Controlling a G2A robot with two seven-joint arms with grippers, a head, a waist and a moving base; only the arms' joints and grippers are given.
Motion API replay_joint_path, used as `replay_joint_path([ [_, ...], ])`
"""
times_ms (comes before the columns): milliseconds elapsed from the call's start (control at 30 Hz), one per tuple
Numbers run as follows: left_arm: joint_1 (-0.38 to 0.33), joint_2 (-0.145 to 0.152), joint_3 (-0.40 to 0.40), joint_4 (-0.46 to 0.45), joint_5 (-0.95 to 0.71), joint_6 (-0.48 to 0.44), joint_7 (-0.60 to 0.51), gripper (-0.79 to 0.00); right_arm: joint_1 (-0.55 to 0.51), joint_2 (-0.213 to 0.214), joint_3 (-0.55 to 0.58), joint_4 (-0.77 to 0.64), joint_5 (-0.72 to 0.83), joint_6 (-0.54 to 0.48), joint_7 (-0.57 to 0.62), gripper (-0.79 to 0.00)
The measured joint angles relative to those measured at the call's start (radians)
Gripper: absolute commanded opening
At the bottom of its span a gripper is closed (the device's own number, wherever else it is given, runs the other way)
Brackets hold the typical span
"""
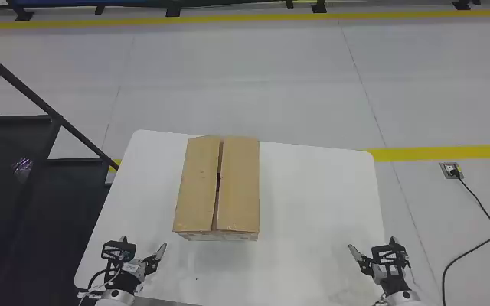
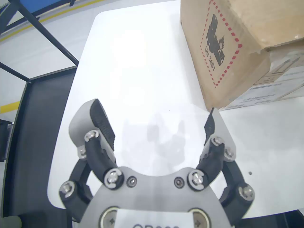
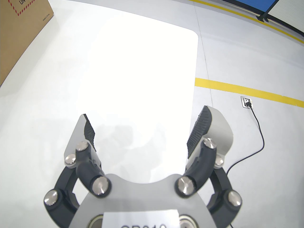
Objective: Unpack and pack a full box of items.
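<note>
Status: box sits mid-table, long axis running away from the robot, both top flaps folded shut and meeting at a centre seam. Can't tell whether the seam is taped. Nothing is out of the box, so I read this as step zero of the unpack: box not yet opened. Left gripper hangs just off the box's near-left corner, apart from it, jaws spread wide, nothing held. Right gripper sits well off the box's near-right side, over bare table, also spread wide and empty. Next move, as I see it: get a finger under a flap edge at the seam and fold it outward, one arm per flap, left arm on the left flap since it's closest. That calls for coming in above the box top, not from the side, and a shallow pinch or hook at the seam. Risk: the box isn't braced, so a sideways pull could slide it across the table; the other arm may need to steady it.
</note>
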Motion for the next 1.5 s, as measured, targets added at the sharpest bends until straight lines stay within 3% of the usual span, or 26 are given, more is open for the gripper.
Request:
replay_joint_path([
  [467, 0.0, 0.0, 0.0, 0.0, 0.0, 0.0, 0.0, 0.0, 0.0, 0.0, 0.0, 0.0, 0.0, 0.0, 0.0, 0.0],
  [600, -0.02, -0.001, -0.004, 0.012, -0.029, -0.038, 0.007, 0.0, 0.011, -0.001, -0.017, -0.021, -0.02, -0.011, -0.004, 0.0],
  [900, -0.091, -0.009, -0.011, 0.056, -0.156, -0.067, 0.05, 0.0, 0.076, -0.008, -0.146, -0.137, -0.336, 0.061, 0.031, 0.0],
  [1067, -0.135, -0.014, -0.016, 0.101, -0.253, -0.093, 0.043, 0.0, 0.107, -0.014, -0.232, -0.193, -0.528, 0.087, 0.108, 0.0],
  [1500, -0.161, -0.019, 0.001, 0.122, -0.281, -0.079, 0.049, 0.0, 0.113, -0.018, -0.254, -0.185, -0.542, 0.078, 0.072, 0.0],
])
